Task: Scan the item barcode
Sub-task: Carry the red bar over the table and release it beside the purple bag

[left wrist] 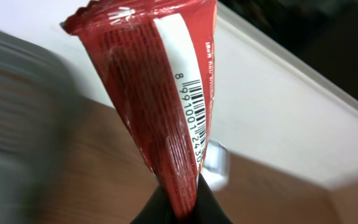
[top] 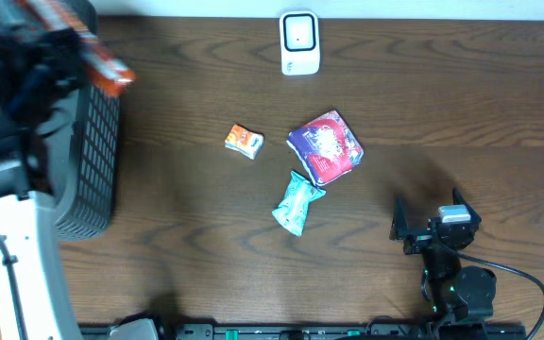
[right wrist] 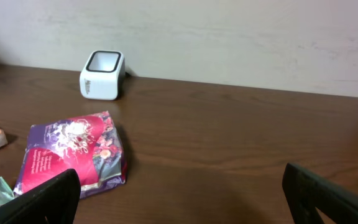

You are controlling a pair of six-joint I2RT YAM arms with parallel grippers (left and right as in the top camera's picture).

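The left gripper (left wrist: 180, 204) is clamped on the lower end of a red snack packet (left wrist: 160, 93), holding it up above the black mesh basket (top: 97, 156) at the table's left side, the printed barcode (left wrist: 193, 118) facing the wrist camera. The white scanner (top: 299, 42) stands at the far edge of the wooden table (top: 461, 104), well apart from the packet, while a purple packet (top: 325, 146), a teal packet (top: 297, 203) and a small orange packet (top: 245, 141) lie mid-table. The right gripper (top: 433, 225) sits near the front right, jaws spread wide and empty.
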